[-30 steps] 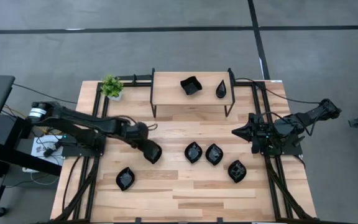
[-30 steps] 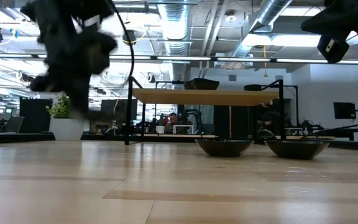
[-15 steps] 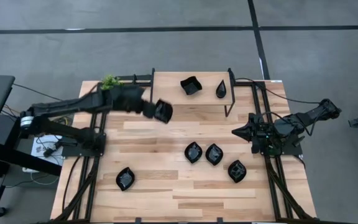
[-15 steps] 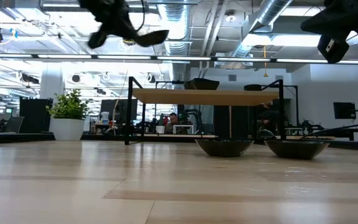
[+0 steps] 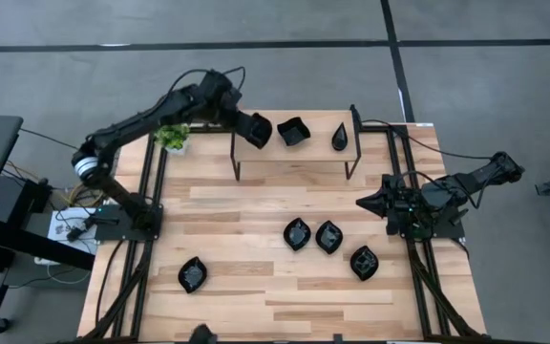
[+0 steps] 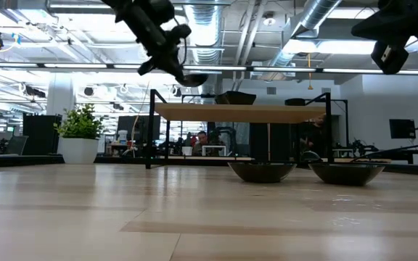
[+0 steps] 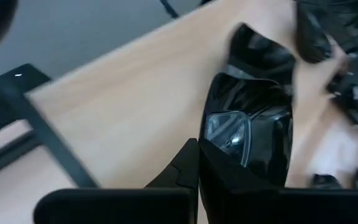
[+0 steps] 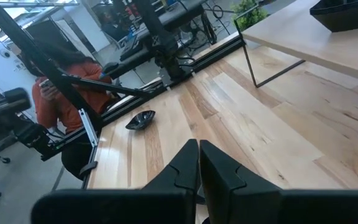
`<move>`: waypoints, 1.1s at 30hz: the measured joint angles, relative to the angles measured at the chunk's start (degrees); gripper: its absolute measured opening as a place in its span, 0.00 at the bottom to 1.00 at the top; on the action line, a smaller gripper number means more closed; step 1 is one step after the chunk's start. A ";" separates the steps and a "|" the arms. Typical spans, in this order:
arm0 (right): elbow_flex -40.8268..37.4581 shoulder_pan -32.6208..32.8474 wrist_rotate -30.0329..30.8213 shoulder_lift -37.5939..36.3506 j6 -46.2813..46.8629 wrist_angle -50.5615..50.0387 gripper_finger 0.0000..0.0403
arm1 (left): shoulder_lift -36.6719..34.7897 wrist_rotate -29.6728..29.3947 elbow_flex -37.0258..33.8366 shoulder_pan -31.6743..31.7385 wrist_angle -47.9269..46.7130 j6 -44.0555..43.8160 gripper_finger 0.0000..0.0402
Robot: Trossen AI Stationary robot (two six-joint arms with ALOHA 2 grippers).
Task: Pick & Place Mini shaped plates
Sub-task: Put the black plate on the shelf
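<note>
Your left gripper [image 5: 248,125], jaws clamped on a black plate [image 5: 257,131] whose far edge blurs in its wrist view (long axis unclear), hangs over the shelf [image 5: 294,153] end, left of two plates there, while the right gripper [image 5: 366,203], jaws shut and empty, waits right of it.

There are seven small shiny black plates. Four lie on the light wooden table [image 5: 256,296]: one alone [image 5: 192,275] and three close together [image 5: 297,234] [image 5: 329,237] [image 5: 364,262]. Two sit on the raised wooden shelf [image 5: 304,153]: a wavy square one [image 5: 293,131] and a teardrop one [image 5: 340,138]. One hangs above the shelf [image 5: 256,130]. There is one little green potted plant [image 5: 172,136] and two dark robot arms.
</note>
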 joint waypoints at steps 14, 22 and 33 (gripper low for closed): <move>0.00 0.02 0.13 0.00 0.44 0.02 0.02 | 7.18 0.98 1.92 3.83 -2.69 4.74 0.01; 0.00 0.00 0.13 0.02 1.55 -0.20 0.02 | 7.28 0.90 1.92 4.59 -2.46 6.06 0.01; 0.00 0.00 0.13 0.02 1.56 0.00 0.02 | 8.24 0.91 1.92 4.66 -1.90 6.23 0.02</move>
